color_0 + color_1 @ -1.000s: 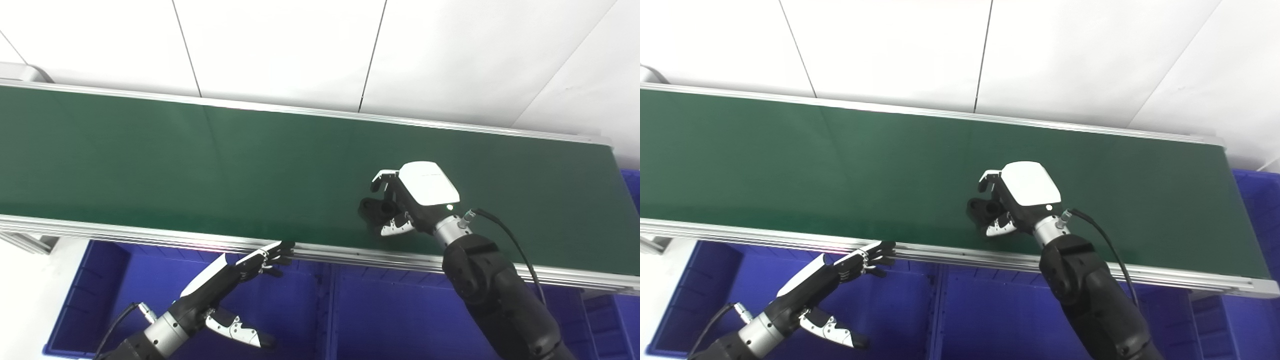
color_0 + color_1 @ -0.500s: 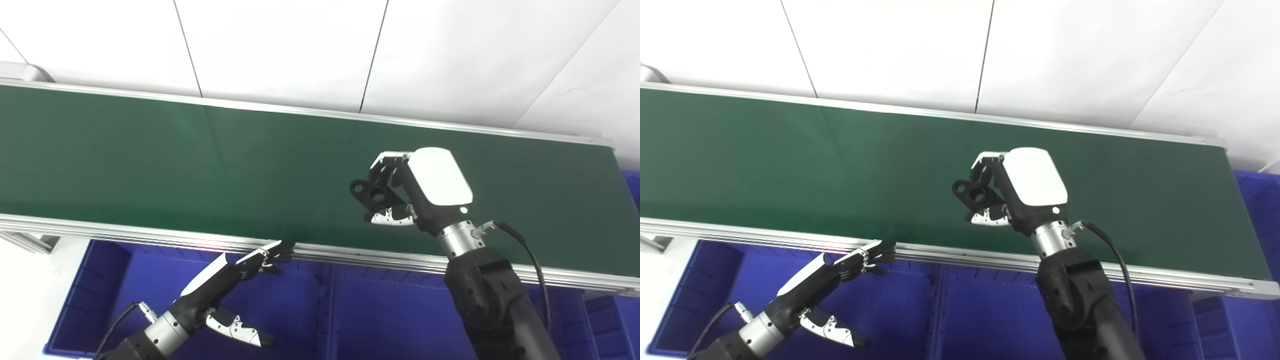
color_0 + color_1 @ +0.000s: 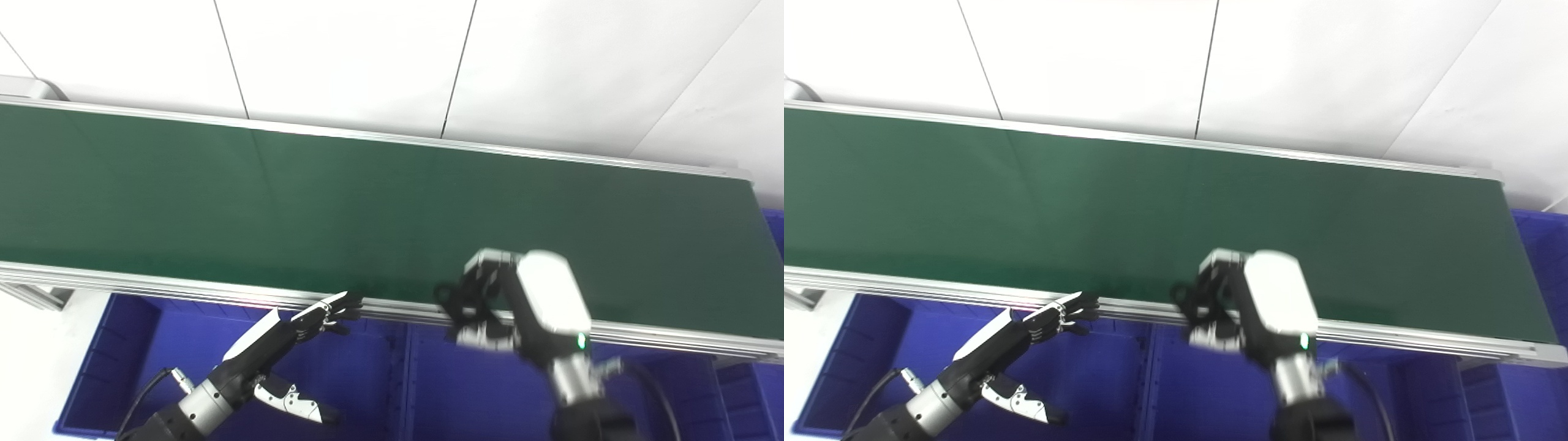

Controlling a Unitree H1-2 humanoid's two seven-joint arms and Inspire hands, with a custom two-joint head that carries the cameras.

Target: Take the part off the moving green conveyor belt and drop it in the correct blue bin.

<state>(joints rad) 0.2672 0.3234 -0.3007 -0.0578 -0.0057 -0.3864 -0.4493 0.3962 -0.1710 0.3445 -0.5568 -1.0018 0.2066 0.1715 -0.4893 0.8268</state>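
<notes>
My right hand (image 3: 520, 303) is shut on a small black part (image 3: 452, 299) with round holes. It hangs, blurred by motion, over the near rail of the green conveyor belt (image 3: 306, 202), above the right one of two blue bins (image 3: 478, 392). The left hand (image 3: 288, 343) is open, fingers stretched toward the belt's near rail, above the left blue bin (image 3: 153, 355), holding nothing. The belt's surface carries no other part.
Blue bins line the floor along the near side of the belt, with another blue bin (image 3: 1540, 245) past the belt's right end. An aluminium rail (image 3: 184, 288) edges the belt. White wall panels stand behind it.
The right hand lifted the black part off the belt, then carried it toward me and down to the near rail. The left hand has barely moved.
</notes>
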